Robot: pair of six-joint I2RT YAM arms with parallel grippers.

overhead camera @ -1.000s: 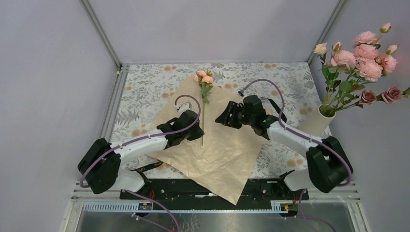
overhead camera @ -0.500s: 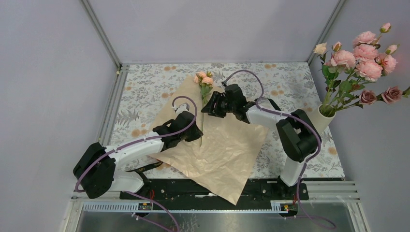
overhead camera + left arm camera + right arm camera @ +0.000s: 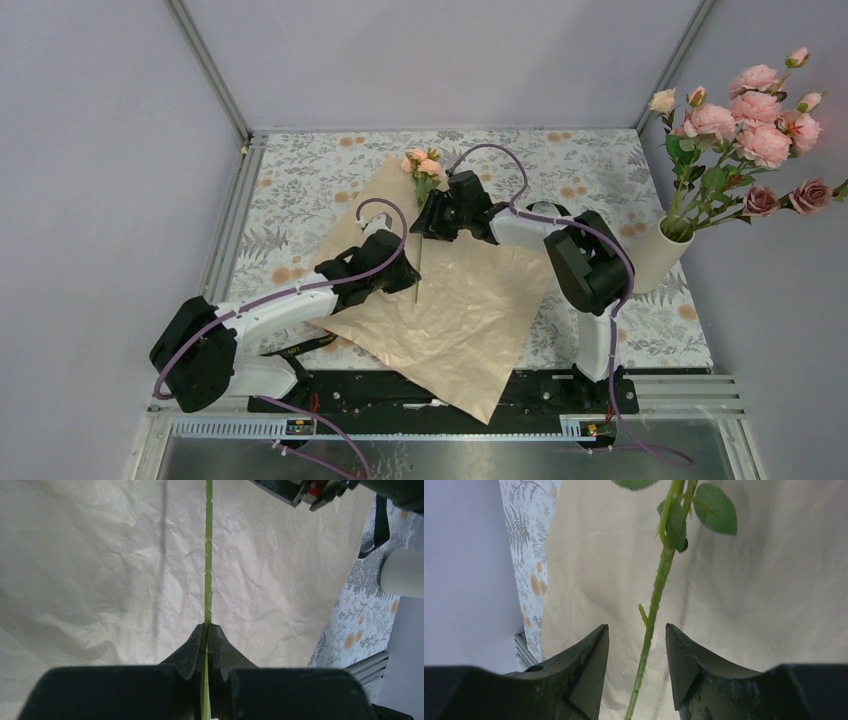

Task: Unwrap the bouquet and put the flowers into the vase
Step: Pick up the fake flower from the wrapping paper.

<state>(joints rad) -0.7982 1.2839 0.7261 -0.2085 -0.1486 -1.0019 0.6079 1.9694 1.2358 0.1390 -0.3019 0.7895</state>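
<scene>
Right gripper [image 3: 428,220] swung left to the last flower [image 3: 424,162] over the paper [image 3: 455,315]; vase [image 3: 655,252] stands far right. Left wrist: left gripper [image 3: 207,630] clamps the stem [image 3: 208,555]. Right wrist: jaws apart, straddling stem, so I expect a handoff

Plain pale-grey walls [image 3: 100,150] and aluminium corner posts [image 3: 207,70] enclose a table spread with floral-print tablecloth [image 3: 300,180].

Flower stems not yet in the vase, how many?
1: a peach rose on a thin green stem over the crinkled tan paper, pinched by the left gripper. Others may be hidden.
</scene>
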